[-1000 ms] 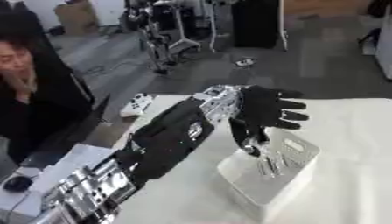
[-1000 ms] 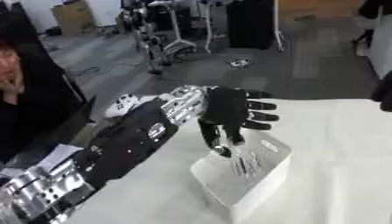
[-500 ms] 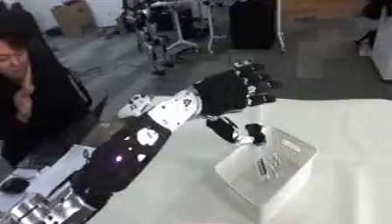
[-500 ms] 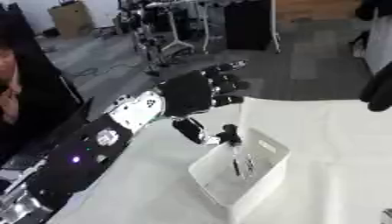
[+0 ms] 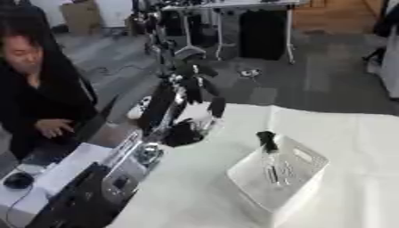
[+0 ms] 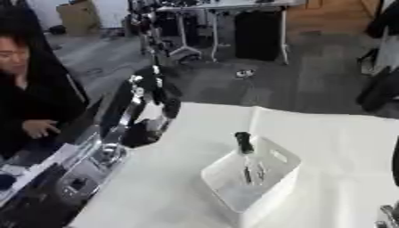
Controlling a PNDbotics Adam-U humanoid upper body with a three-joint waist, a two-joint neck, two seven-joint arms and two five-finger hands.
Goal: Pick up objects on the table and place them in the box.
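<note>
The white plastic box [image 5: 280,178] with cut-out handle slots in its walls sits on the white-covered table [image 5: 195,196], right of the table's middle and turned at an angle to the table edge. Going from the left: the robot's left arm, black with silver joints, rises from the lower left corner along the table's left edge, and its left hand [image 5: 195,84] is lifted well above the tabletop, up and to the left of the box and apart from it. Its fingers point upward, partly closed, with nothing in them. A rounded black part of the arm shows just below the hand, over the table's left edge. Further right, a small dark oblong object [image 5: 267,141] stands upright at the box's far left rim, half inside; what it is cannot be made out. Inside the box, against its pale floor, lie a few slim dark pieces [image 6: 248,173]. At the lower right corner of the right eye view a bit of the right hand [image 6: 387,217] shows; whether its fingers are curled cannot be told.
</note>
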